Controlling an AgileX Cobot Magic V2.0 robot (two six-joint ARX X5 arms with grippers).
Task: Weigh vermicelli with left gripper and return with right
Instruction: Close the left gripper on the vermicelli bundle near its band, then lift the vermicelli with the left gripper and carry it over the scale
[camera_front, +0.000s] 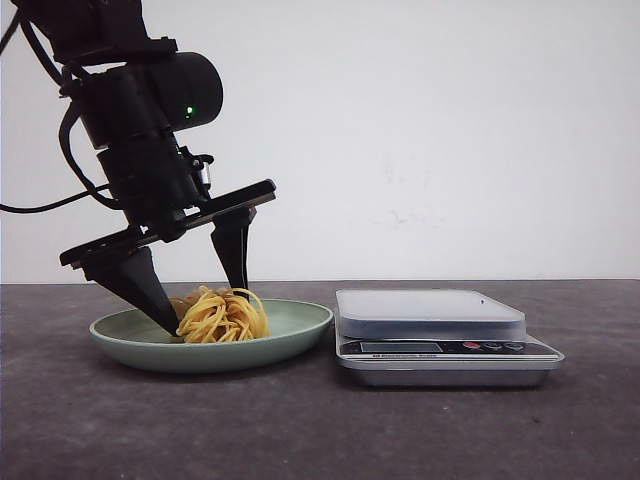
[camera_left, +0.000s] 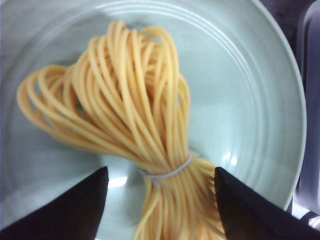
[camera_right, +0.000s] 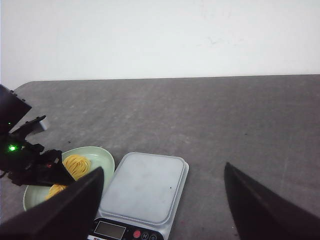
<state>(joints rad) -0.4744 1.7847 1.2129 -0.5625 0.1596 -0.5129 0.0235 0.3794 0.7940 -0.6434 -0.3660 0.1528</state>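
Observation:
The vermicelli (camera_front: 222, 315) is a yellow noodle nest tied with a thin white band, lying on the pale green plate (camera_front: 300, 322). My left gripper (camera_front: 205, 312) is open, its two fingers lowered into the plate on either side of the nest. In the left wrist view the vermicelli (camera_left: 135, 120) lies between the open fingertips (camera_left: 85, 200), with the gripper's middle (camera_left: 161, 172) over the tied part. My right gripper (camera_right: 162, 172) is open and empty, held high above the table, out of the front view. The nest (camera_right: 75, 165) and plate (camera_right: 102, 160) also show from there.
A silver digital kitchen scale (camera_front: 440, 335) with a pale weighing top stands just right of the plate; it also shows in the right wrist view (camera_right: 142, 192). The dark grey table (camera_front: 320, 430) stretches to a white wall behind.

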